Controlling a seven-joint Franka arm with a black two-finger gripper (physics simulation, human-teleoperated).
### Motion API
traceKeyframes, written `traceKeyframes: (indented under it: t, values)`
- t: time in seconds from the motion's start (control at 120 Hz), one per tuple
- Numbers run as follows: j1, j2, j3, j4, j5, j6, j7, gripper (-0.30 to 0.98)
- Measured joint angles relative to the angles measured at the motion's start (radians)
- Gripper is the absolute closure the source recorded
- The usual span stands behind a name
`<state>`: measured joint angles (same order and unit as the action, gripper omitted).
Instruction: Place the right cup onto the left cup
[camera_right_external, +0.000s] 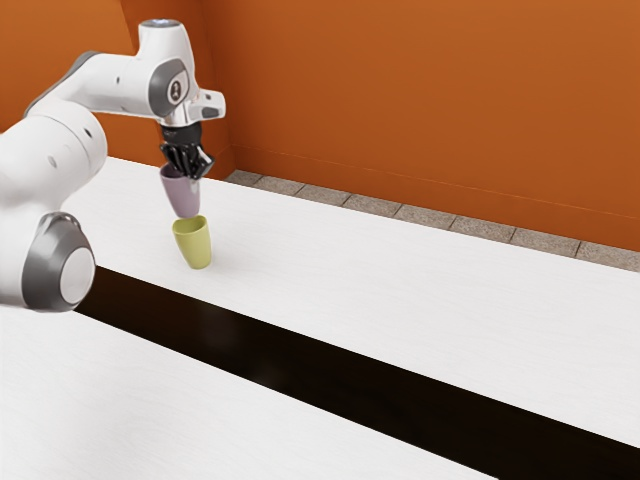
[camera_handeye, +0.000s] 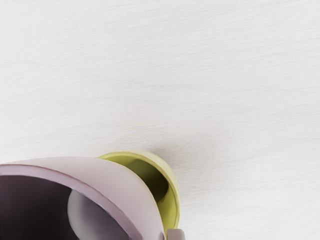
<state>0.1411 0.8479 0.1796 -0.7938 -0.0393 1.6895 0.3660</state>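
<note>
Hanging over the white table (camera_right_external: 420, 290), the purple cup (camera_right_external: 182, 193) is pinched at its rim by the black gripper (camera_right_external: 195, 170), whose fingers close on the cup's wall. Its mouth faces up, and its base is near the rim of the yellow-green cup (camera_right_external: 193, 245) in the exterior view. That lower cup stands mouth up on the tabletop, and in the wrist view the purple cup covers part of its opening; whether the two touch, I cannot tell. The tabletop is pale and matt, with a faint streaky grain like whitened wood, and a soft shadow spreads over it beside the yellow-green cup. A long, nearly black strip (camera_right_external: 350, 370) cuts slantwise across the white, running from beside the arm (camera_right_external: 50, 150) toward the exterior view's lower right; whether it is an inlay or a gap, the pictures do not settle. A faint paler patch shows on its dark face. Beyond the table's far edge runs a row of grey-brown floor tiles (camera_right_external: 370, 204), mottled and split by thin dark joints. Behind them rises a plain burnt-orange wall (camera_right_external: 430, 100), with a band of the same colour along its foot and a corner behind the arm.
</note>
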Motion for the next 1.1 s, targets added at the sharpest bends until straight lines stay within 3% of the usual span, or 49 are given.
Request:
traceKeyframes:
  t: [1.1]
  values:
    - [0.002,0.003,-0.013,-0.101,-0.009,0.073,0.008,0.79]
